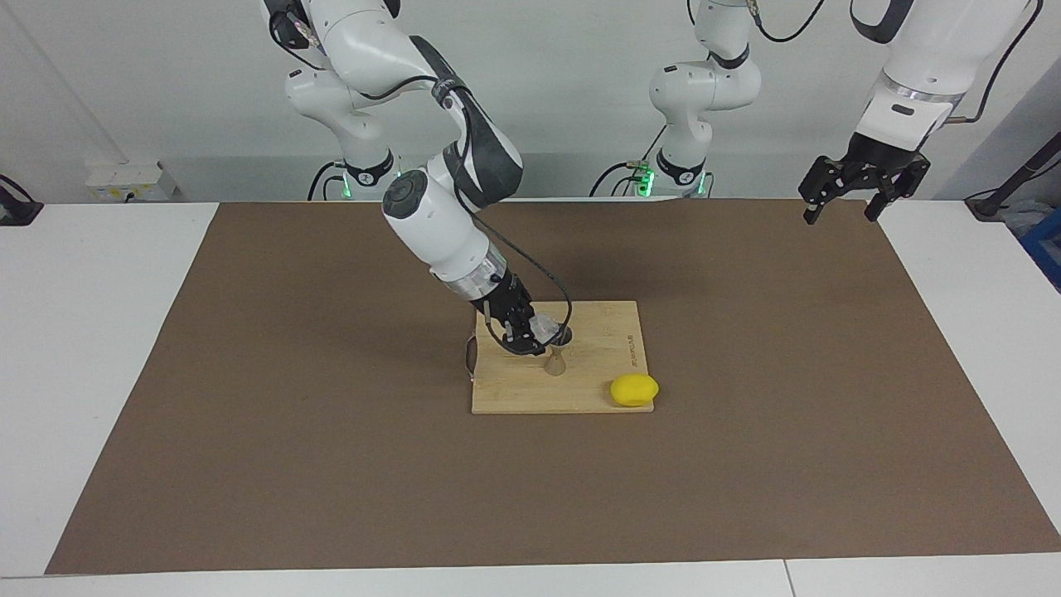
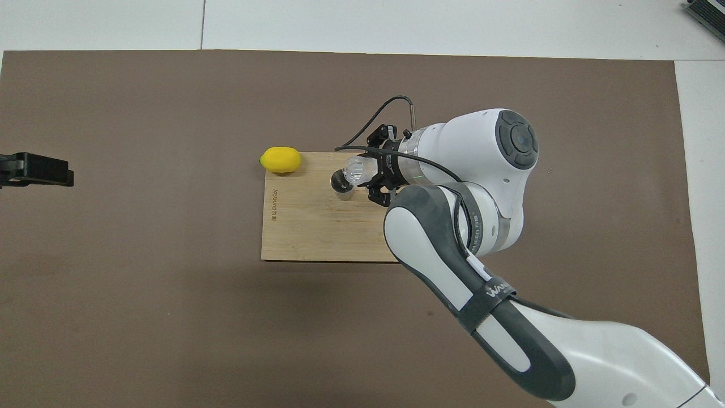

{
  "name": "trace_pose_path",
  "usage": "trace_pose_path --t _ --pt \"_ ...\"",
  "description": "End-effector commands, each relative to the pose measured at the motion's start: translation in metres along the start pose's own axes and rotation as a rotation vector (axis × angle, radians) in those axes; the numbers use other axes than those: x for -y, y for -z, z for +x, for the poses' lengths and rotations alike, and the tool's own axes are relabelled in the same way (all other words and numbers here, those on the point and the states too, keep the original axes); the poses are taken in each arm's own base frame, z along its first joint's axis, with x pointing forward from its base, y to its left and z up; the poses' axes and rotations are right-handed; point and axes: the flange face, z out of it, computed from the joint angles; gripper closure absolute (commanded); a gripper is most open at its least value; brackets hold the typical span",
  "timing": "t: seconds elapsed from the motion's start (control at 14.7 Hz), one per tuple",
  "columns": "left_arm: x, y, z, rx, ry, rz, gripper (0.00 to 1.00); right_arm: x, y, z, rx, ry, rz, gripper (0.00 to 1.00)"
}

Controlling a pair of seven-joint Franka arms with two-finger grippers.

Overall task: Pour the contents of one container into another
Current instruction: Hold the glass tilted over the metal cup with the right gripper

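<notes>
We see the glass (image 1: pixel 544 328), clamped in the fingers of the right gripper (image 1: pixel 530 333), tipped on its side with its mouth over the top of the metal jigger (image 1: pixel 555 358), which stands upright on the wooden cutting board (image 1: pixel 597 390) at the middle of the brown mat (image 1: pixel 331 464) covering the bench. A lemon (image 1: pixel 634 390) sits at the board's corner farther from the robots, toward the left arm's end. The left gripper (image 1: pixel 841 211) waits in the air over the mat's edge, fingers apart.
</notes>
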Motion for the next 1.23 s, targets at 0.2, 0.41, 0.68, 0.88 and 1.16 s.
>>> trace_pose_path --t 0.2,0.41,0.68,0.88,1.16 --pt "-0.002 -0.001 0.001 -0.017 0.016 0.009 0.00 0.001 0.002 -0.004 -0.033 0.007 0.010 1.00" --pt "-0.001 0.000 0.004 -0.037 0.021 0.008 0.00 0.000 0.001 -0.004 -0.034 0.009 0.004 1.00" --pt "0.005 0.000 0.006 -0.048 0.033 0.007 0.00 -0.001 0.000 -0.004 -0.036 0.015 -0.002 1.00" --pt "0.001 -0.016 0.015 -0.017 0.030 0.005 0.00 -0.004 -0.002 -0.008 -0.038 0.025 -0.013 1.00" --pt "-0.003 -0.010 0.011 -0.019 0.024 0.005 0.00 -0.005 -0.002 -0.007 -0.053 0.038 -0.023 1.00"
